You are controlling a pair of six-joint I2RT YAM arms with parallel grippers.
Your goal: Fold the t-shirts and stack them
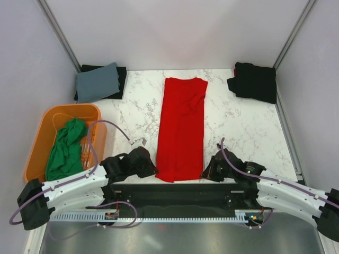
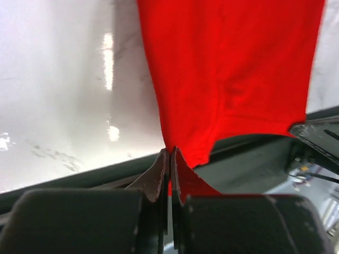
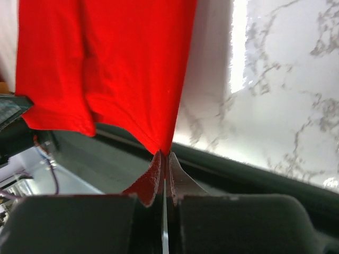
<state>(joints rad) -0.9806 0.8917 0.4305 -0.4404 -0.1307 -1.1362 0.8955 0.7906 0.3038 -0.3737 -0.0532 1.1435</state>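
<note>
The red t-shirt (image 1: 181, 127) lies in the middle of the marble table (image 1: 241, 127). It is folded lengthwise into a long narrow strip that runs from near the back of the table to its near edge. The cloth is bright, plain and mostly smooth, with a few soft creases and a doubled layer showing near the far right corner. At the far end the edge is nearly straight, and at the near end the hem curves and sags a little over the dark strip along the table's edge.

The left gripper (image 1: 152, 169) is at the near left corner of the red shirt. In the left wrist view its two fingers are pressed together with a point of red cloth pinched between them, and the fabric fans out from the pinch. The right gripper (image 1: 207, 172) is at the near right corner. Its fingers are likewise closed on a tip of the red cloth, which pulls into a small peak at the grip. Between the two pinched corners the hem hangs in a shallow curve.

An orange tub (image 1: 50, 117) sits at the left side of the table, with a crumpled green t-shirt (image 1: 66, 151) inside it. In the far left corner a slate grey-blue t-shirt (image 1: 98, 82) lies folded on top of a black one (image 1: 122, 79). Another black t-shirt (image 1: 256, 81) lies folded in the far right corner, well apart from the red one.
</note>
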